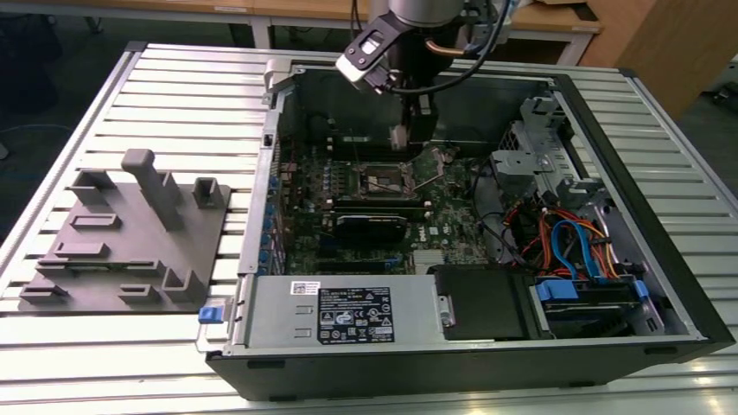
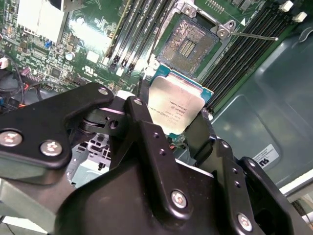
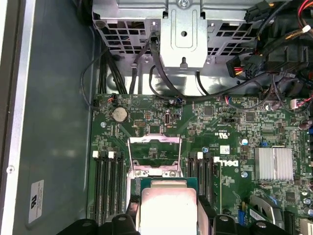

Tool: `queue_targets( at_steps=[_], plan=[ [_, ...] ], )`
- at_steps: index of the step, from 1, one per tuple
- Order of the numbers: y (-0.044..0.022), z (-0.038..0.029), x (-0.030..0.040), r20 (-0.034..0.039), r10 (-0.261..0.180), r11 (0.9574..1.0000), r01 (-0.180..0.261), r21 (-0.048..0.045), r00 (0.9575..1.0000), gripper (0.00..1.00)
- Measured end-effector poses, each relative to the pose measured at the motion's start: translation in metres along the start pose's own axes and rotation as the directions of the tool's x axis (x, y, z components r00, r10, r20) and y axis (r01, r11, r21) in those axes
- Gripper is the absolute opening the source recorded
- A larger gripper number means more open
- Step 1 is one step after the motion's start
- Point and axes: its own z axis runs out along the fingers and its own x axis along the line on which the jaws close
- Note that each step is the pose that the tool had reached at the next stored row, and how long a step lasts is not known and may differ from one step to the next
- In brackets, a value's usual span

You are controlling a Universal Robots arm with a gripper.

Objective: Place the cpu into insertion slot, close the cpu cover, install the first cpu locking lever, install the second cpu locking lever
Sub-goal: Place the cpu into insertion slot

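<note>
Two jaws pinch the cpu (image 2: 175,105); second wrist view shows the insertion slot (image 2: 188,44) bare

Even diffuse overhead light; soft shadow inside the computer case (image 1: 461,373); glare on the cpu (image 2: 176,105) and circuit board (image 2: 90,32) in the second wrist view

Arm (image 1: 421,15) vertical, jaws downward and tight on the cpu (image 2: 176,105)
</note>
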Motion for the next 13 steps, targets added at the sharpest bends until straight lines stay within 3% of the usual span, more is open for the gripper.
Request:
queue_targets(
  at_steps=[9, 13],
  plan=[
    [-0.0021, 0.0159, 0.0023, 0.0, 0.0, 1.0, 0.0, 0.0008, 1.0, 0.54],
    [-0.003, 0.0196, 0.0022, 0.0002, 0.0, 0.9999, 0.0, 0.0156, 1.0, 0.54]
  ],
)
